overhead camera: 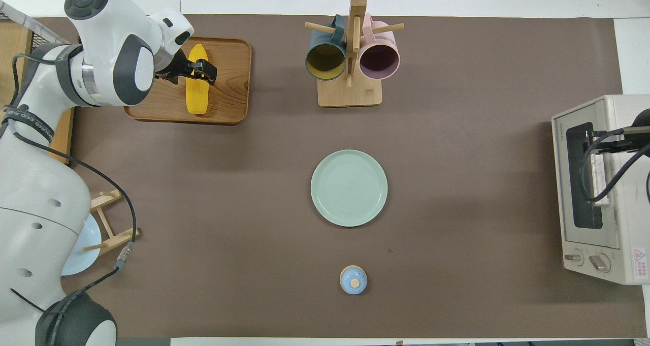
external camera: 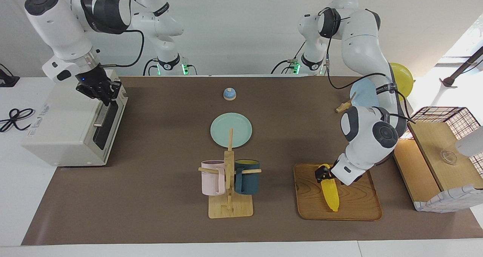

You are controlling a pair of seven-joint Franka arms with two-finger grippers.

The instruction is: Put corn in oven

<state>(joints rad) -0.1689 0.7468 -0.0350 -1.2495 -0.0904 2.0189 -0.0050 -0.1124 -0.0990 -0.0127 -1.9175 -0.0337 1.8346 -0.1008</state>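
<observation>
The left gripper has its fingers spread around the middle of the corn, one finger on each side of the cob; I cannot tell if they already press on it. The corn lies flat on the wooden tray, toward the left arm's end of the table, with its thin tip pointing away from the robots. In the overhead view the same gripper sits across the corn, and the tray is bare around the cob.

The right gripper is down at the top edge of the oven, just at the silver handle of the closed door. Whether its fingers are pressed together, or grip the handle, I cannot tell. In the overhead view only a part of it shows over the oven.

Between the two ends stand a mug rack, a green plate and a small blue knob.
</observation>
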